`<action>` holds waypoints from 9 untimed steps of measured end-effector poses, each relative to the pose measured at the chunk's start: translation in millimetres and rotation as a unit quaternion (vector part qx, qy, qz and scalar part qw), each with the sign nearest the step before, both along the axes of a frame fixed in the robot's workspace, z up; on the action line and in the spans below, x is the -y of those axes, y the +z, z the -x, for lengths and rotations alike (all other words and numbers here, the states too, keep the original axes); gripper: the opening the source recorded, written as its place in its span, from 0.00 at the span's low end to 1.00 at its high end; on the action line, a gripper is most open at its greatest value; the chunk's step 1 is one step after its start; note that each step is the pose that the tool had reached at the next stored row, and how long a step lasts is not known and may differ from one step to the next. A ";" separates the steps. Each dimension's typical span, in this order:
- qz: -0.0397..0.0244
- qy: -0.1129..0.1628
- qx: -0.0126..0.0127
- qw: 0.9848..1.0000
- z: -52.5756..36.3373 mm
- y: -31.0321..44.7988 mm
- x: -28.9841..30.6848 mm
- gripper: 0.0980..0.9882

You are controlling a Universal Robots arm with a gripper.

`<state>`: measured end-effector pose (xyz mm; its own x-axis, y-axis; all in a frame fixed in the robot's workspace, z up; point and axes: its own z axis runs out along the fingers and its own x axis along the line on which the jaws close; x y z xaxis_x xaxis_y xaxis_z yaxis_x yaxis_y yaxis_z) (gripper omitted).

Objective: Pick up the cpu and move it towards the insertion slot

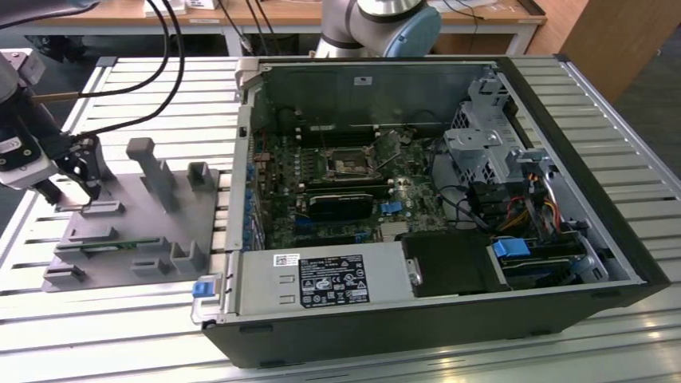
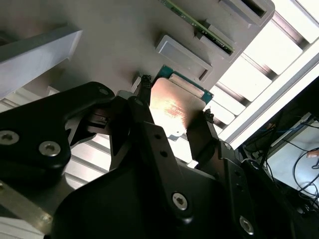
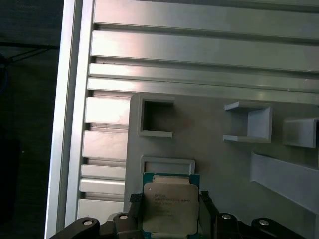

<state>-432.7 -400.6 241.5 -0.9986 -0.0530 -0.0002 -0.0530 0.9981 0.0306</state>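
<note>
Gripper (image 1: pixel 76 187) way over at the exterior view's left edge, about mid-height, right above the far-left end of a grey fixture plate (image 1: pixel 139 239). Clamped on the cpu (image 3: pixel 168 211) in both wrist views: narrowed to just the chip's width, one black fingertip (image 2: pixel 202 134) pressed against each of two opposite edges. Silvery lid facing the camera in the first wrist view, green rim poking out around it. Warm glare off that same lid in the second wrist view. Held just beside a shallow rectangular nest (image 3: pixel 167 164) moulded into the plate, with a deeper square pocket (image 3: pixel 157 117) a bit further along. Lifted clear of the plate, not touching it.

Well apart from the insertion slot (image 1: pixel 348 165): dark square socket with a shiny frame, on the motherboard (image 1: pixel 340 227) inside an open computer case (image 1: pixel 575 159), upper middle of the exterior view.

Also on the plate: a few upright grey posts (image 1: pixel 149 171) and a green-edged memory stick (image 1: pixel 107 246) lying in a groove near the front. All of it laid out on a slatted aluminium table (image 1: pixel 107 319). Power supply (image 1: pixel 319 279) along the case's near wall, lower middle of the exterior view. Base of the arm (image 1: pixel 378 24) at top centre, behind the case.
</note>
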 end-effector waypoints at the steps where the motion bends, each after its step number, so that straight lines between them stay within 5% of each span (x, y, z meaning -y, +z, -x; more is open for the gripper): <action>1: 0.000 0.000 0.000 1.000 0.0 0.5 0.0 0.50; 9: 0.000 0.000 0.000 1.000 0.0 4.3 0.0 0.50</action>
<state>-432.7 -400.5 245.8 -0.9986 -0.0530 -0.0003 -0.0530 0.9981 0.0307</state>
